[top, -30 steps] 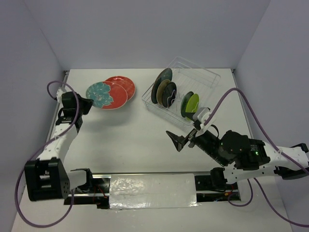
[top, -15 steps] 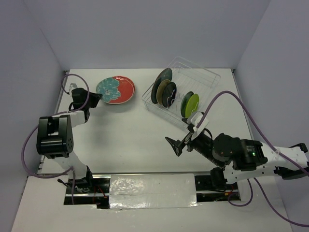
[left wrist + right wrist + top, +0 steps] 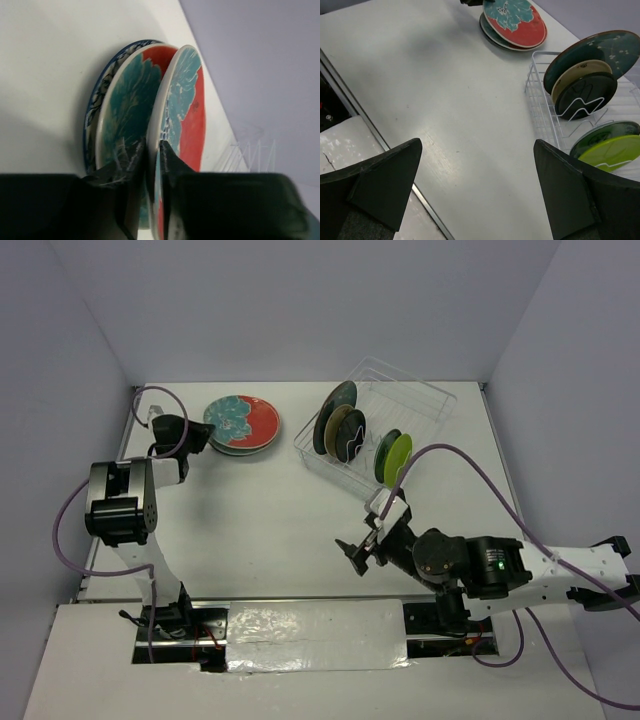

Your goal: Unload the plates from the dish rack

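Between the left hand (image 3: 152, 150) fingers (image 3: 127, 200) sits the red-and-teal plate (image 3: 187, 100) rim, grip impossible to tell; right hand (image 3: 477, 150) released, bench (image 3: 445, 100) beneath.

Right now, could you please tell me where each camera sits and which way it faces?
Top external: above and behind the bases, looking down on the table; left tool and right tool show.
Left wrist: on the left arm, facing the top red-and-teal plate, whose rim sits between its fingers.
Right wrist: on the right arm, looking across the table at the dish rack; open fingers show.
Shared: all three see that plate.
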{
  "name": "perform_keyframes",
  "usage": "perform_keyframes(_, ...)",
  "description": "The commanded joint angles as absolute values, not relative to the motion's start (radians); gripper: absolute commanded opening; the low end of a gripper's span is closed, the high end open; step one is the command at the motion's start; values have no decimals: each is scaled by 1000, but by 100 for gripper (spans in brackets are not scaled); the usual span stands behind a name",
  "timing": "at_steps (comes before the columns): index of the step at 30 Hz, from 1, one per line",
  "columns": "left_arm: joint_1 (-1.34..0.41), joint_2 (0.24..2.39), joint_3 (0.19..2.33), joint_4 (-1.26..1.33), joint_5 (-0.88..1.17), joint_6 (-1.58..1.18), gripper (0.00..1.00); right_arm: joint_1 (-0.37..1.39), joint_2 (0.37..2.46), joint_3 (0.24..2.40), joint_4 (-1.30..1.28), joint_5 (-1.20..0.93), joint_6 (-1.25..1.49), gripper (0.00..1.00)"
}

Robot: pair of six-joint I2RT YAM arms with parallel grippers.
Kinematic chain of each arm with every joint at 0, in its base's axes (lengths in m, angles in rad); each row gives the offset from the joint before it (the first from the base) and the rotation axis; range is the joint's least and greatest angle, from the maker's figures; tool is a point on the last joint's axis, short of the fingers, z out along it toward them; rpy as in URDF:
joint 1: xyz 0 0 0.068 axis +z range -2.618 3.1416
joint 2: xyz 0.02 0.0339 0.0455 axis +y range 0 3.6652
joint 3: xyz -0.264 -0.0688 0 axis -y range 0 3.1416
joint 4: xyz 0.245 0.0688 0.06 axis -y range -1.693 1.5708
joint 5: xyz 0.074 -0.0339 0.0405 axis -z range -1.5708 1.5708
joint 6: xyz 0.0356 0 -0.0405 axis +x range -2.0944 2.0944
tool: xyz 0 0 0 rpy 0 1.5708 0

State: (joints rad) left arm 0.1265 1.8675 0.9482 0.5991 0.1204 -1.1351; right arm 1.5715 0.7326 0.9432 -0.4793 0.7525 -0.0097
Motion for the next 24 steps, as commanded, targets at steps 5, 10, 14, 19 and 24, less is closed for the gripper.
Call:
perform_keyframes(5,106,1878,1048,677,140,-1154,46,1422,824,997,-564,747,243,100)
perform_keyframes(10,83,1894,1144,486,97,-1108,68,1299,888,986,-554,617,304,100)
perform_keyframes(14,71,1911,1227,312,52,-1068,79,1292,914,974,-534,595,317,100)
perform_keyframes(19,51,1953,1405,17,-11,-1005,89,1282,927,980,-545,588,328,100)
perform_keyframes(24,48,1994,1535,-194,-60,-980,100,1272,931,988,-557,581,339,100)
